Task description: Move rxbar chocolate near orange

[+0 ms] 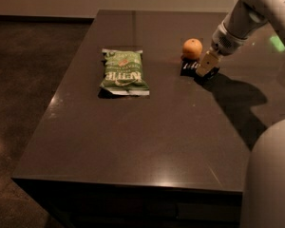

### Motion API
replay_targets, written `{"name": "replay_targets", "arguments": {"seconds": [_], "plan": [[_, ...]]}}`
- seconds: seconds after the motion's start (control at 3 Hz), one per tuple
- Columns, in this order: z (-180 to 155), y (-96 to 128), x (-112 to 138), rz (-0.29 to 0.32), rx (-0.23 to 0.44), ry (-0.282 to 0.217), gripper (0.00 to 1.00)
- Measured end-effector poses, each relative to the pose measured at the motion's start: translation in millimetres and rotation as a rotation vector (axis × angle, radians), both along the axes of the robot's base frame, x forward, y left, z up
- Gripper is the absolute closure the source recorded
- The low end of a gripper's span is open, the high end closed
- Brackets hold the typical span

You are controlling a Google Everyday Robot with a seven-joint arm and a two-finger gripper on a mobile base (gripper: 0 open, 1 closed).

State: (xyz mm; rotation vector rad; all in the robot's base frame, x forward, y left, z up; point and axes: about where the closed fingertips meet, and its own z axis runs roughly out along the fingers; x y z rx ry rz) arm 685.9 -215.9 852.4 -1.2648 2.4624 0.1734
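The arm (242, 18) reaches in from the upper right, sloping down and leftward to the table (147, 141). Its gripper (206, 66) points down at the tabletop and is opening at the right end of the rxbar chocolate (189, 67). The bar lies low at the surface, just in front of the orange (192, 48) (close, though contact cannot be told). There is one bar, one orange and one green chip bag (124, 71), which lies flat well to the left.

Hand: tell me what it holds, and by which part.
Cannot be told: the hand sits at the right end of the snack bar, near the orange.
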Motion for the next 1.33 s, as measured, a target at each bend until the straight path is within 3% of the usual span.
{"name": "replay_targets", "arguments": {"seconds": [1.0, 1.33], "plan": [[-11.1, -0.1, 12.5, 0.002, -0.013, 0.011, 0.08], [-13.8, 1.2, 13.6, 0.003, -0.012, 0.013, 0.00]]}}
